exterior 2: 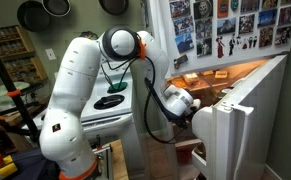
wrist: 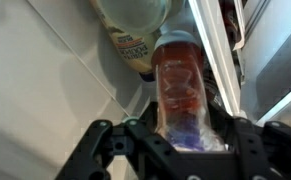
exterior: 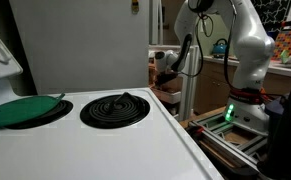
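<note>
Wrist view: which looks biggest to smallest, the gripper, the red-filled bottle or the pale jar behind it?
1. gripper, though it is nearest the camera.
2. red-filled bottle.
3. pale jar, cut off by the frame, so unsure.

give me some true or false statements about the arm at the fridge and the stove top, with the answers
1. The gripper has a bottle between its fingers. True.
2. That bottle looks green. False: it looks red.
3. A green round disc lies on the stove. True.
4. The fridge door is shut. False: it stands open, and the arm reaches inside.
5. The black coil burner is covered. False: only a black utensil lies on it.
</note>
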Controlling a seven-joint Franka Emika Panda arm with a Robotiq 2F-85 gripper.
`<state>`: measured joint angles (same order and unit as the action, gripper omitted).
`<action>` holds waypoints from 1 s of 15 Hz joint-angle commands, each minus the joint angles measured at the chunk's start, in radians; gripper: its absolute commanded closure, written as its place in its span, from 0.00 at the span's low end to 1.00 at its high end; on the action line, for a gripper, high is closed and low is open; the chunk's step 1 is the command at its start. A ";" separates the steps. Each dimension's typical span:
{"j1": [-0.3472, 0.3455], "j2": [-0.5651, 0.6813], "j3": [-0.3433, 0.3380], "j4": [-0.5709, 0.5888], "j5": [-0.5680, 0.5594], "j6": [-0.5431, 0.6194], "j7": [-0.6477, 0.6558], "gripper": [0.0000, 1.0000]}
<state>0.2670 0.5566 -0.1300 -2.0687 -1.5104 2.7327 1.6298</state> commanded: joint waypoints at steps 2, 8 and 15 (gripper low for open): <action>-0.010 -0.097 -0.010 -0.076 -0.063 0.060 -0.030 0.73; -0.015 -0.196 -0.027 -0.150 -0.122 0.100 -0.084 0.73; -0.037 -0.284 -0.049 -0.222 -0.200 0.241 -0.109 0.73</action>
<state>0.2442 0.3381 -0.1642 -2.2323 -1.6830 2.9395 1.5565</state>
